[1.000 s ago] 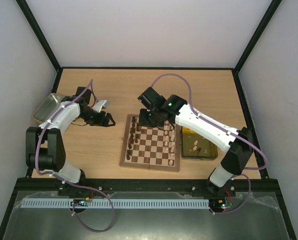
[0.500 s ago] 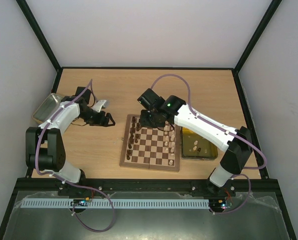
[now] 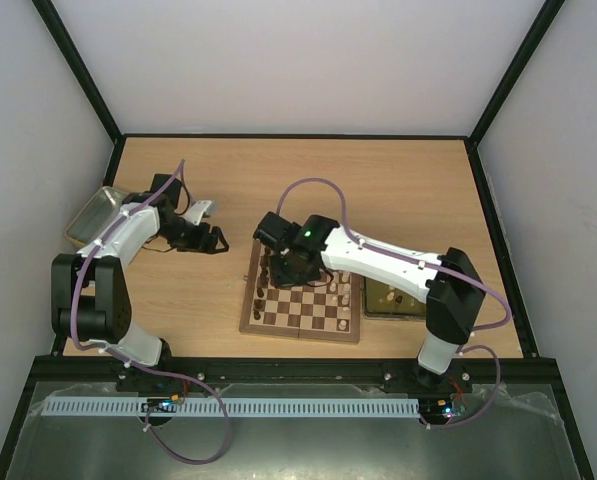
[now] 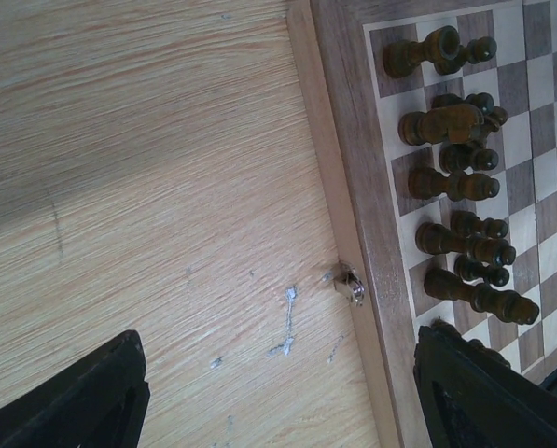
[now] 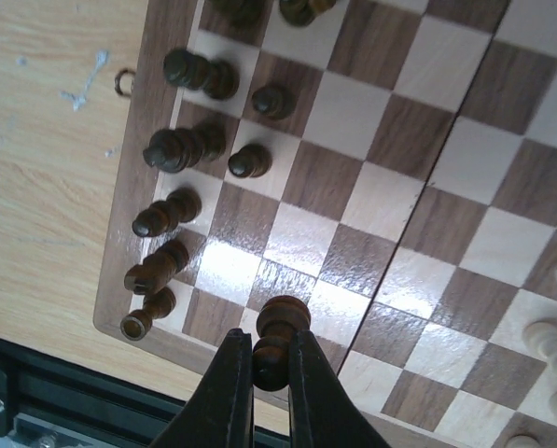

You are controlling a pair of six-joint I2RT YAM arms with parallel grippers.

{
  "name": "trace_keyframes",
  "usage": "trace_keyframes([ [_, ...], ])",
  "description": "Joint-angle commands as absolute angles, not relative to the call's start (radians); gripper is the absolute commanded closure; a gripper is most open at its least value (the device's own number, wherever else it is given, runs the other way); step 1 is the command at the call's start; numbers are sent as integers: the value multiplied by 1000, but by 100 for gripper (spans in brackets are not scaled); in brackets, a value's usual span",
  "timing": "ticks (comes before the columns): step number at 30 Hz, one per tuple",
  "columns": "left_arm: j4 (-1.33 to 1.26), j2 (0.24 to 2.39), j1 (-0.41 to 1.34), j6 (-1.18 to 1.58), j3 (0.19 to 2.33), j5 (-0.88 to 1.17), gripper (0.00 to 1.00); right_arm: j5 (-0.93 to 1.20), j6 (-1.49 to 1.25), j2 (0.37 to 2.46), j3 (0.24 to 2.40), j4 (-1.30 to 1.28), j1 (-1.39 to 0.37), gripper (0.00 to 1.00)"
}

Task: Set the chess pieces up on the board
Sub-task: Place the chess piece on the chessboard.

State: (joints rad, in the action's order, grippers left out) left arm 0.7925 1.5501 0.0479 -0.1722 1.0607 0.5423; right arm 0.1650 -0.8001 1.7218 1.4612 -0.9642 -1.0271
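Observation:
The chessboard (image 3: 303,312) lies in the middle of the table. Dark pieces (image 3: 266,280) stand along its left side, pale pieces (image 3: 345,292) along its right. My right gripper (image 3: 281,268) hangs over the board's left part, shut on a dark brown pawn (image 5: 276,338) held well above the squares. Several dark pieces (image 5: 180,147) stand in the two columns beside it. My left gripper (image 3: 216,240) is open and empty over bare table left of the board; its view shows the board's border (image 4: 353,168) and dark pieces (image 4: 451,182).
A yellowish tray (image 3: 398,297) with a few pieces lies right of the board, partly under the right arm. A grey metal tray (image 3: 93,212) sits at the far left. A small metal clasp (image 4: 353,287) sticks out of the board's side.
My right arm has swung from the board's far edge toward its near left part, carrying the dark pawn. The left arm has not moved.

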Motion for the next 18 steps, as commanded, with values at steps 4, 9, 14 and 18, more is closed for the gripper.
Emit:
trace_keyframes([
  [4, 788, 1543, 32, -165, 1045, 519, 21, 177, -770, 1777, 1451, -963, -1053, 98],
  [9, 787, 1542, 25, -164, 1046, 514, 21, 178, -756, 1821, 1470, -946, -1053, 97],
  [14, 785, 1543, 23, -163, 1045, 512, 20, 186, -748, 1862, 1483, -920, -1054, 94],
  [18, 785, 1543, 21, -163, 1045, 510, 20, 186, -740, 1894, 1497, -900, -1053, 95],
])
